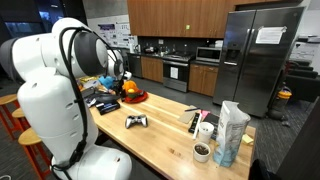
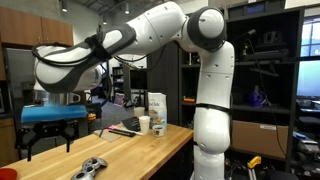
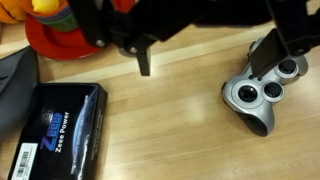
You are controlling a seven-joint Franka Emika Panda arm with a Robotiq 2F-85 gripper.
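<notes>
My gripper (image 3: 205, 60) comes in from the top of the wrist view and stands open above the wooden countertop (image 3: 160, 130), with only bare wood between its black fingers (image 3: 143, 62). A grey game controller (image 3: 258, 98) lies just under and beside the right finger. A black box labelled "Zeee Power" (image 3: 58, 128) lies at the lower left. A red bowl (image 3: 60, 38) holding orange and yellow items sits at the upper left. In an exterior view the gripper (image 1: 117, 74) hangs over the counter's far end, behind the controller (image 1: 136, 121) and near the red bowl (image 1: 133, 94).
At the counter's other end stand a tall white bag (image 1: 232, 132), a white cup (image 1: 202, 152) and a white mug (image 1: 206, 130). A fridge (image 1: 258, 55) and stove (image 1: 176, 70) lie beyond. Orange stools stand on my side of the counter.
</notes>
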